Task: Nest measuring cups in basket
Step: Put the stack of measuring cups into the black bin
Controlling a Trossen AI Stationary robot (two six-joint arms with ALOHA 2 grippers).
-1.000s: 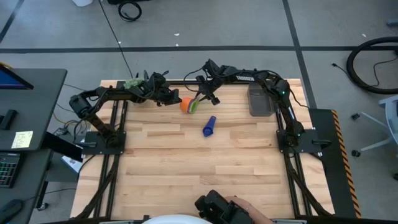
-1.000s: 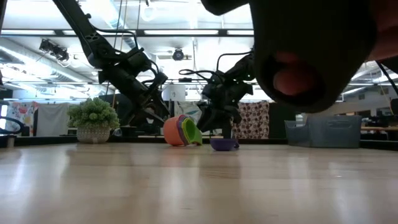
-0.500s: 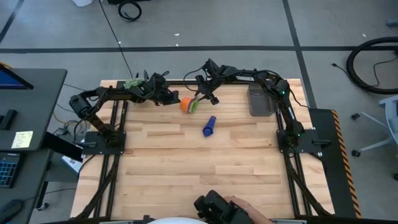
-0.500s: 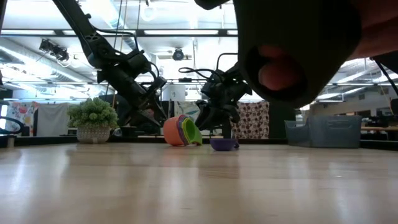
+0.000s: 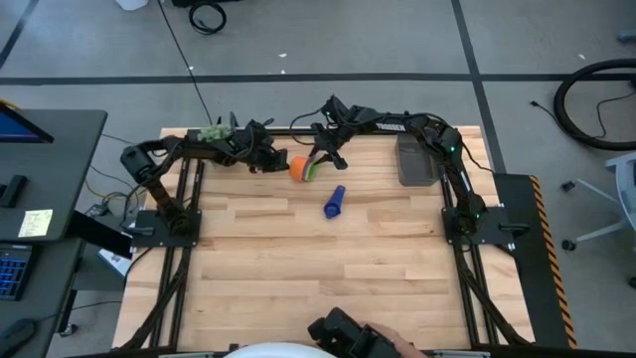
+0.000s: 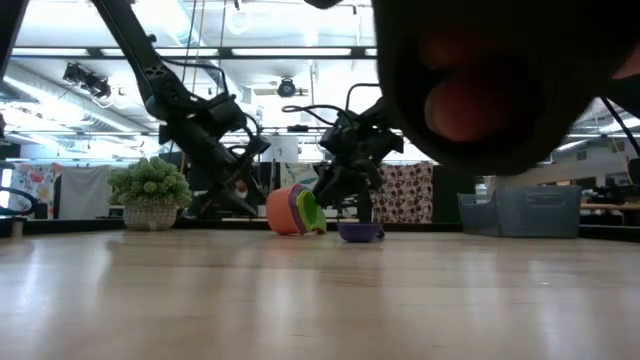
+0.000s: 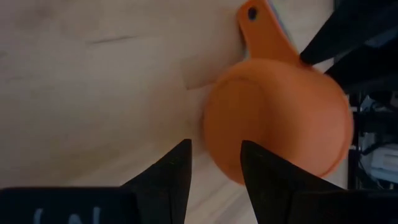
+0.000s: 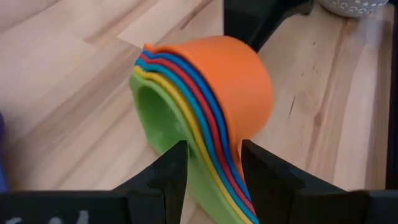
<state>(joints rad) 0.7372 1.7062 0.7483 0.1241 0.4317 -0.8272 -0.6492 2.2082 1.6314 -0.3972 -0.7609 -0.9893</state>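
Note:
A nested stack of measuring cups (image 5: 301,166), orange outermost and green innermost, lies on its side near the table's far edge, its bowl resting on the wood (image 6: 285,212). My right gripper (image 8: 212,146) is shut on its handles. My left gripper (image 7: 214,146) stands open just left of the stack, at the orange bowl's rounded bottom (image 7: 280,118). A single dark blue cup (image 5: 334,202) lies alone on the table nearer the middle. The dark grey basket (image 5: 414,159) stands at the far right with nothing visible in it. My right gripper pinches the stacked handles (image 8: 219,180) between its two fingers, slanting down from the far right. The handles run back between the fingers. The stack is tipped on its side, green mouth toward the gripper, orange bowl on the table. My left gripper: one fingertip (image 7: 261,162) overlaps the orange bowl; whether it touches, I cannot tell.
A fuzzy green plant in a white pot (image 5: 211,132) stands at the far left corner behind my left arm. A person's hand with a dark object (image 6: 480,90) fills the low view's upper right, at the table's near edge (image 5: 343,338). The table's near half is bare wood.
My left gripper has sunk toward the table and come closer to the orange bowl, staying open. The stack and my right gripper stay where they were.

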